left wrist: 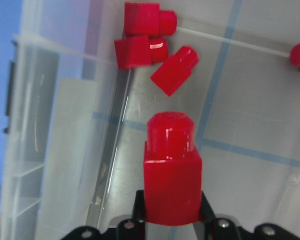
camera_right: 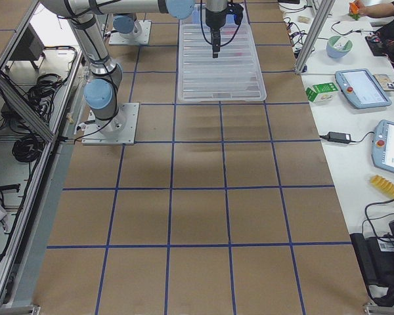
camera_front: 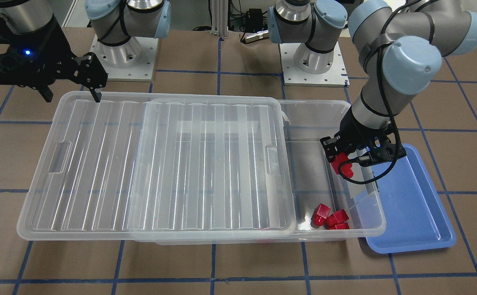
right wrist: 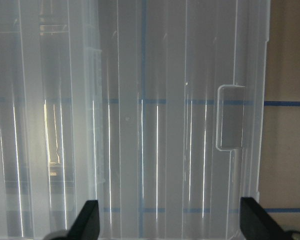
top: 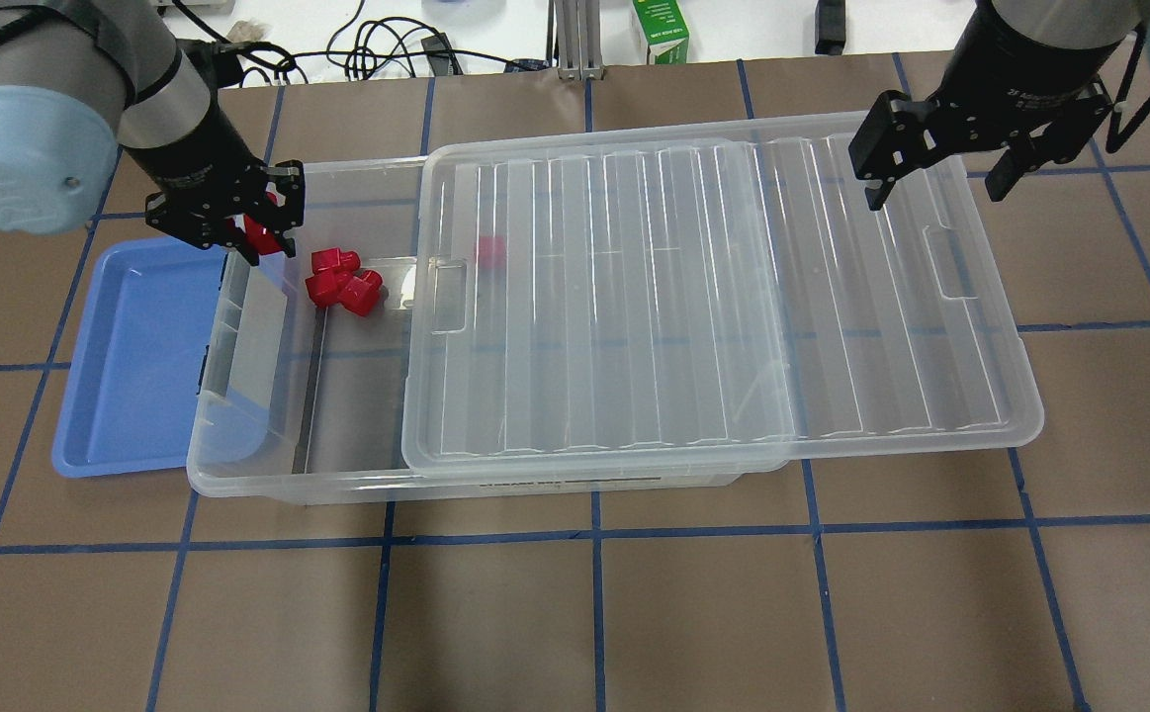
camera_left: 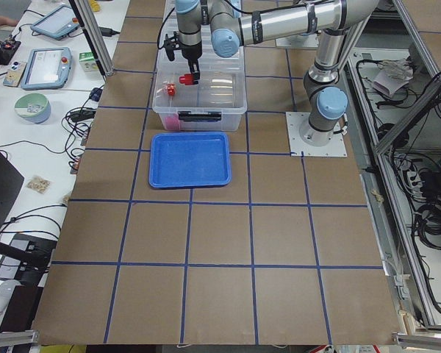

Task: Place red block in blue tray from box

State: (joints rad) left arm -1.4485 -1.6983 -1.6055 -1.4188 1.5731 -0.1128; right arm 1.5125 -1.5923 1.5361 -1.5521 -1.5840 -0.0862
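From across the table, we see the left gripper (camera_front: 351, 160) clamped on the red block (camera_front: 342, 166) over the uncovered end of the box (camera_front: 380, 221), just inside the end wall that faces the blue tray (camera_front: 414, 213). The block's long axis hangs steeply, stub lowermost. Three loose blocks (camera_front: 331, 217) lie on the box floor by the wall on the operators' side. The lid (camera_front: 160, 164) overhangs the box toward the worktop's right end. The right gripper (camera_front: 73, 96) stands over the middle of the lid's overhanging end, fingers spread and holding nothing.

From overhead, the tray (top: 139, 356) lies just beside the box (top: 268, 435), on the side toward the worktop's left end. The left gripper (top: 253, 232) shows only a sliver of the block (top: 260, 235) between its fingers. The right gripper (top: 935, 188) hangs over the lid (top: 733, 297), jaws apart.

From the left end, the block (camera_left: 185, 79) shows red below the left gripper (camera_left: 192, 70), above the box (camera_left: 198, 110). The tray (camera_left: 189, 159) lies flat in front.

From the right end, the right gripper (camera_right: 215, 46) is above the lid (camera_right: 217, 72), too small for us to judge its jaws.

On the left wrist, the fingers (left wrist: 140, 212) pinch the block's (left wrist: 171, 170) boxy body. Its stub points straight away from the palm, toward the loose blocks (left wrist: 150, 45). The tray (left wrist: 2, 60) shows beyond the box wall (left wrist: 50, 150).

On the right wrist, the fingertips (right wrist: 88, 220) stand wide apart over the ribbed lid (right wrist: 140, 125).
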